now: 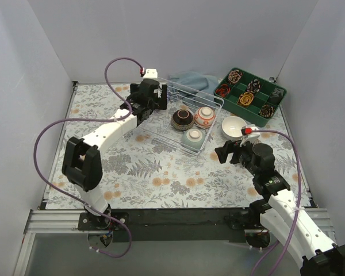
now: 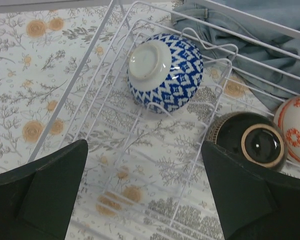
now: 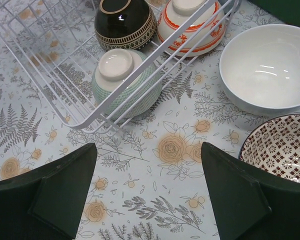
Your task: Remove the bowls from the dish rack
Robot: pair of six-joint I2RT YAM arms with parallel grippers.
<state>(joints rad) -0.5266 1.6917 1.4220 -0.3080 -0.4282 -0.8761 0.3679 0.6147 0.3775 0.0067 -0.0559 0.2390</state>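
Observation:
The white wire dish rack point(image 1: 217, 101) sits at the back middle of the table. Upside down in it are a black bowl point(image 1: 182, 119), a red-and-white bowl point(image 1: 205, 117) and a pale green bowl point(image 1: 194, 137). The left wrist view shows a blue-and-white bowl point(image 2: 165, 65) overturned in the rack point(image 2: 79, 70). My left gripper point(image 2: 145, 195) hangs open above the rack's left part, with nothing between its fingers. My right gripper point(image 3: 147, 192) is open over bare tablecloth just outside the rack's near corner point(image 3: 105, 111), close to the green bowl point(image 3: 125, 80).
A white bowl point(image 3: 267, 67) and a brown-patterned bowl point(image 3: 280, 147) stand upright on the cloth right of the rack. A green compartmented tray point(image 1: 254, 92) is at the back right. A blue cloth point(image 1: 190, 80) lies behind the rack. Grey walls enclose three sides.

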